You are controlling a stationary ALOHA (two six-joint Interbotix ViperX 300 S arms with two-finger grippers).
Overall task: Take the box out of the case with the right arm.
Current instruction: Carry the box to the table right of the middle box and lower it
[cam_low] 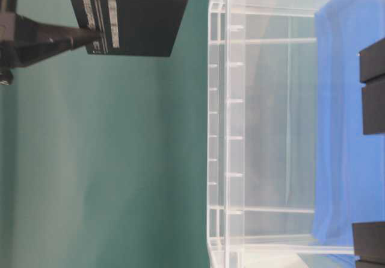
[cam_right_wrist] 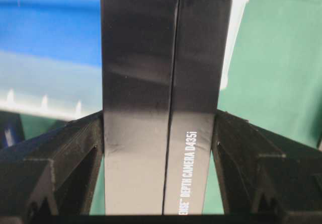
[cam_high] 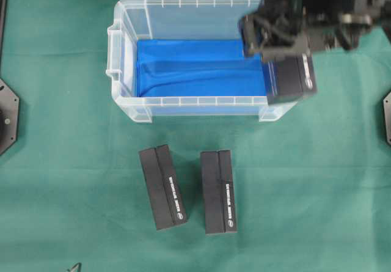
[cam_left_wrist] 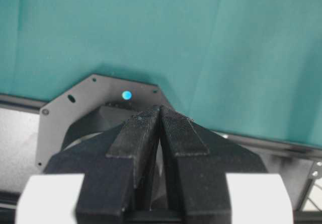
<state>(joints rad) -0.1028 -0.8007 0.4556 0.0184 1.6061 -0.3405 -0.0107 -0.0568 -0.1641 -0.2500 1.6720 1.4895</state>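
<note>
Box: a matte black cardboard box, oblong with sharp square edges, a thin seam running down its long face and small white lettering beside the seam; in the overhead view it hangs over the case's right-hand near corner, partly past the rim, and in the table-level view it is clear of the case wall with green cloth behind it.
Right end effector: black, open truss-like frame with rough, grainy fingers pressed against both long sides of the box, grasping it.
Case: a clear plastic rectangular tub with a ribbed rim, a moulded handle on its left end and glossy see-through walls.
Lining: a smooth blue sheet covers the case floor, with a soft crease running across it.
Other boxes: two more black oblong boxes lie flat on the surface in front of the case, one to the left and one to the right, close but apart, each with the same seam and white print.
Surface: covered in green cloth, matte, faintly wrinkled.
Left end effector: black ridged fingers clenched together tip to tip with nothing between them, above a black angular base plate at the cloth's edge.
</note>
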